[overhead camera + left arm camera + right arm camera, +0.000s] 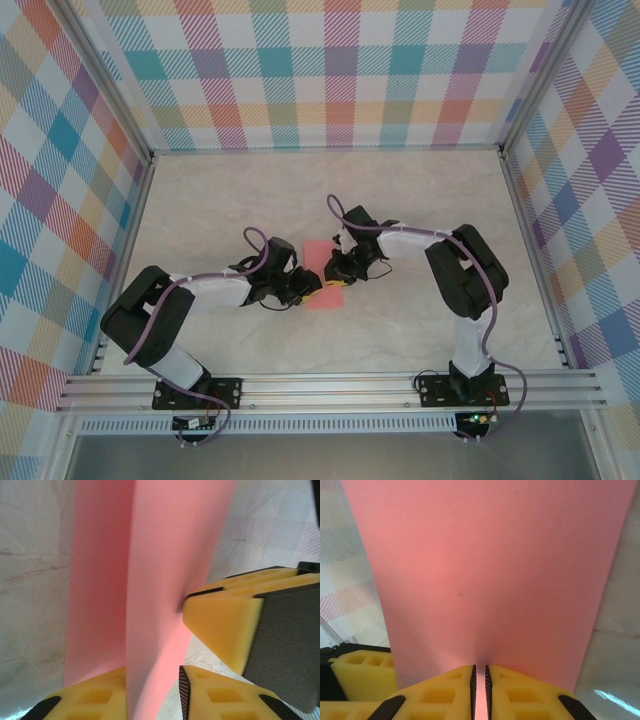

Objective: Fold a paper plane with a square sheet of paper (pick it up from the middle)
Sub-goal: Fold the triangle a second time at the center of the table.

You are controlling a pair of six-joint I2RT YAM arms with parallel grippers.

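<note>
A thin salmon-pink sheet of paper, folded into a strip, lies mid-desk on the pale marbled desk. Its long axis runs from the near edge toward the far wall. The arms cover much of the strip. The right hand is slightly open. A raised flap sits in the left hand's gap.

Middle of the square sheet of paper, seemingly beneath left claw and right claw
</note>
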